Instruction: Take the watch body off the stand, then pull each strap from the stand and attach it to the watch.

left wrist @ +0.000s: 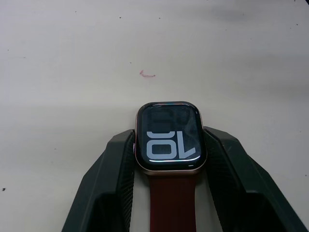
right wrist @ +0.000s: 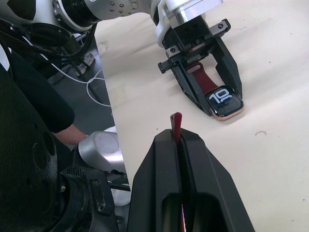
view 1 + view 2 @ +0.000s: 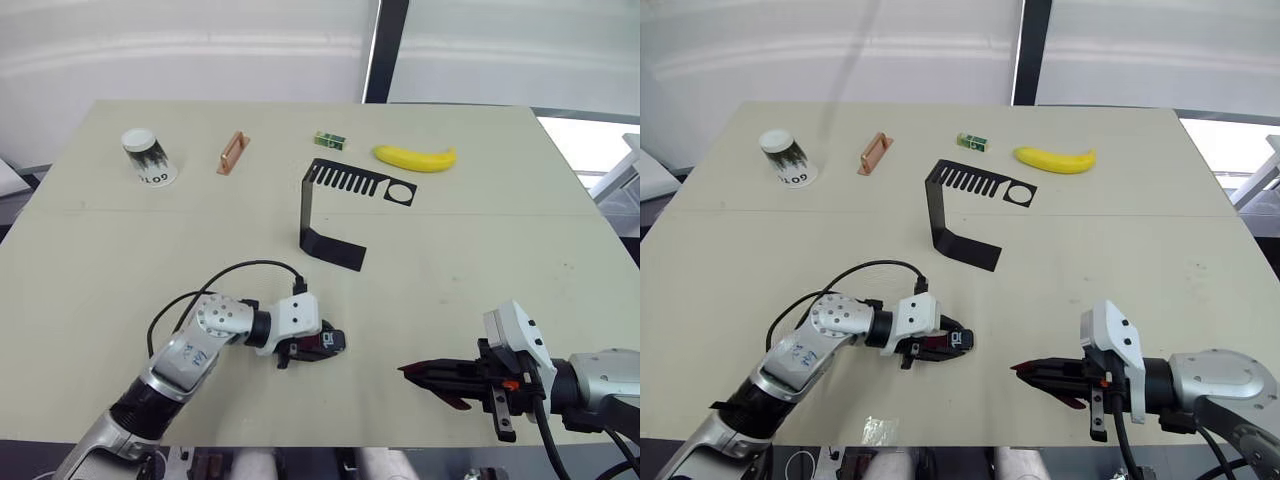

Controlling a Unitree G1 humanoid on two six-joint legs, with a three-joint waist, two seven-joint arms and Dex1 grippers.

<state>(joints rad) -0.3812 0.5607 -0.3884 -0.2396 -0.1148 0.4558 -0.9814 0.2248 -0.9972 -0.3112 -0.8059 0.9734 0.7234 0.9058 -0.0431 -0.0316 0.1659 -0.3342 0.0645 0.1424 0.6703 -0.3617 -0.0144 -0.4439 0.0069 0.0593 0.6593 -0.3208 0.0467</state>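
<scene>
The left gripper point(image 3: 335, 343) lay low on the beige table point(image 3: 520, 230) near its front edge, at about seven o'clock from the table's middle, its two black fingers point(image 1: 113, 179) pressed against the sides of the watch body point(image 1: 169, 137). The watch's black face showed a pale "10" and its rim looked rosy gold in the left wrist view. One dark-red strap point(image 1: 170, 200) was already joined to the case and ran back between the fingers toward the wrist. The case rested on the tabletop, face up. The right gripper point(image 3: 415, 372) hovered at about five o'clock, near the front edge, pointing toward the left gripper, its fingers point(image 2: 212, 193) pressed nearly together and pinching the second dark-red strap point(image 2: 176, 126), whose tip stuck out beyond the fingertips. A gap of bare table lay between that tip and the watch. The black stand point(image 3: 322, 212) stood near the middle of the table, its upright leg on a flat base plate and its slotted top plate with a round hole reaching toward three o'clock; nothing hung on it. Along the far side, from ten to one o'clock, sat an upturned paper cup point(image 3: 148, 158), a small orange-brown handle-shaped piece point(image 3: 233, 153), a small green box point(image 3: 329, 140) and a banana point(image 3: 415, 157).
</scene>
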